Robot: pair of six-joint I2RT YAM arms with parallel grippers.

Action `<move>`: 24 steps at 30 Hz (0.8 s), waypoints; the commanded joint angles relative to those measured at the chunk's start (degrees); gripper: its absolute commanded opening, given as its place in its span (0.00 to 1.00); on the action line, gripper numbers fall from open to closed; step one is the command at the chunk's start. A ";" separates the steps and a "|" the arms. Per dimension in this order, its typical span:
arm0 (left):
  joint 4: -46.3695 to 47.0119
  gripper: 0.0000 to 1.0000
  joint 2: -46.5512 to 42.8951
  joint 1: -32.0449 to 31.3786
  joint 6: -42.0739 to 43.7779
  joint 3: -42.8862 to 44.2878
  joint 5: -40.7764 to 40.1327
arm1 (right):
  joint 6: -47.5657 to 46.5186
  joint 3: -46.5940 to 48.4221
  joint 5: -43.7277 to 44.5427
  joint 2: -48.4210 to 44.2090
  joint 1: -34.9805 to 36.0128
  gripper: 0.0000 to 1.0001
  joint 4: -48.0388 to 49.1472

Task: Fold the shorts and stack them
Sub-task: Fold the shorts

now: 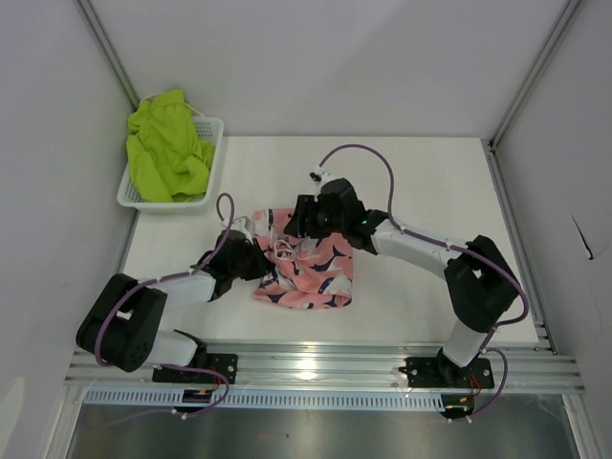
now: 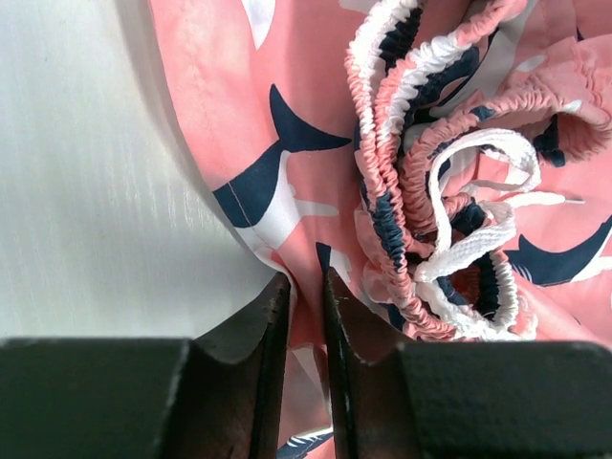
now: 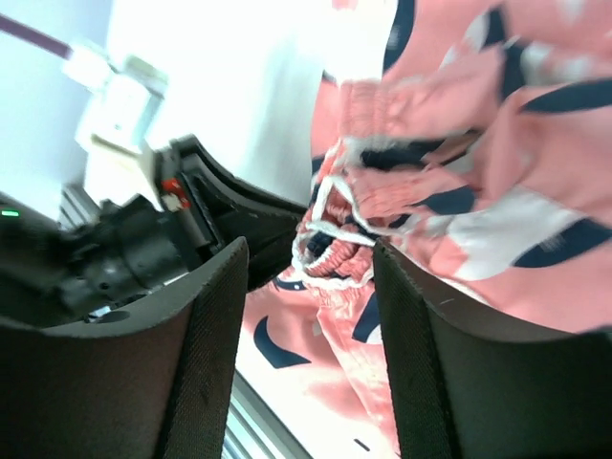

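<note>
The pink shorts (image 1: pixel 308 271) with navy-and-white sharks lie crumpled in the middle of the table, their gathered waistband and white drawstring (image 2: pixel 478 206) bunched on top. My left gripper (image 1: pixel 251 260) is at their left edge, and its jaws (image 2: pixel 306 287) are shut on a fold of the pink fabric. My right gripper (image 1: pixel 298 222) hovers over the upper edge of the same pair. Its fingers (image 3: pixel 306 251) stand open with cloth and the left gripper's fingertips showing below the gap. The lime green shorts (image 1: pixel 168 145) are heaped in the basket at the back left.
The white mesh basket (image 1: pixel 214 164) stands at the table's back left corner. A metal rail (image 1: pixel 325 363) runs along the near edge, with both arm bases on it. Grey walls close in on the left, right and back.
</note>
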 commanded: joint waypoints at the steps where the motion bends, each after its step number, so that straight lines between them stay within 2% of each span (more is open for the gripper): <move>1: -4.75 0.23 -1.68 0.28 0.15 -1.34 -0.73 | 0.17 -1.66 0.45 -4.86 -1.81 0.55 6.56; 2: -5.10 0.23 -2.73 0.28 -0.02 -1.16 -0.73 | -0.44 -1.66 1.24 -4.95 -2.17 0.53 4.81; 5: -7.04 0.22 -5.36 0.28 -0.20 -1.25 -0.99 | -0.88 -2.45 3.44 -4.87 -3.31 0.39 3.74; 6: -7.65 0.21 -5.99 0.28 -0.20 -1.08 -1.25 | -1.15 -2.89 3.71 -4.60 -3.40 0.31 4.08; 7: -8.79 0.21 -6.69 0.28 -0.20 -1.07 -1.77 | -1.06 -3.59 3.97 -4.43 -3.57 0.27 4.52; 8: -9.32 0.20 -7.30 0.28 -0.38 -1.07 -2.04 | -1.15 -3.68 4.15 -3.99 -3.75 0.17 4.88; 11: -10.29 0.18 -8.72 0.28 -0.20 -0.81 -2.83 | -1.41 -3.42 3.71 -1.80 -3.49 0.03 5.58; 13: -10.47 0.17 -8.11 0.28 -0.11 -0.46 -2.92 | -1.59 -2.90 3.62 -0.13 -3.05 0.00 5.84; 24: -7.22 0.10 -4.68 0.28 -0.11 -1.60 -2.66 | -2.29 -2.63 5.82 3.22 0.64 0.00 6.02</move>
